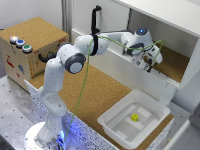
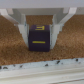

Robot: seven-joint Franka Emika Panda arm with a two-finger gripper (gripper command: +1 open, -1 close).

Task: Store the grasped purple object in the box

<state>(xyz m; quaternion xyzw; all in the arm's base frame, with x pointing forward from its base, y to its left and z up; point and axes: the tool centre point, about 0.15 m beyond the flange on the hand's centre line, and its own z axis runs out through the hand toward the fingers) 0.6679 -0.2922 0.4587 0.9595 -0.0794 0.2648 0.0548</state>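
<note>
In the wrist view, a purple block (image 2: 39, 37) with yellow markings sits between my gripper's (image 2: 40, 31) white fingers (image 2: 23, 29), which are shut on its sides, just above a cork floor. In the exterior view, my gripper (image 1: 148, 65) is inside the large white cabinet at the exterior view's right, low over its cork floor; the purple object is too small to make out there. The box (image 1: 111, 121), a shallow white tray, lies below and nearer the camera, holding a small yellow object (image 1: 134, 117).
The large white cabinet (image 1: 192, 60) has a front lip and a top shelf around my gripper. A cork-topped brown crate (image 1: 30, 50) with coloured buttons stands at the exterior view's left. A green cable (image 1: 86, 75) hangs along the arm. A cork mat (image 1: 95, 95) covers the table.
</note>
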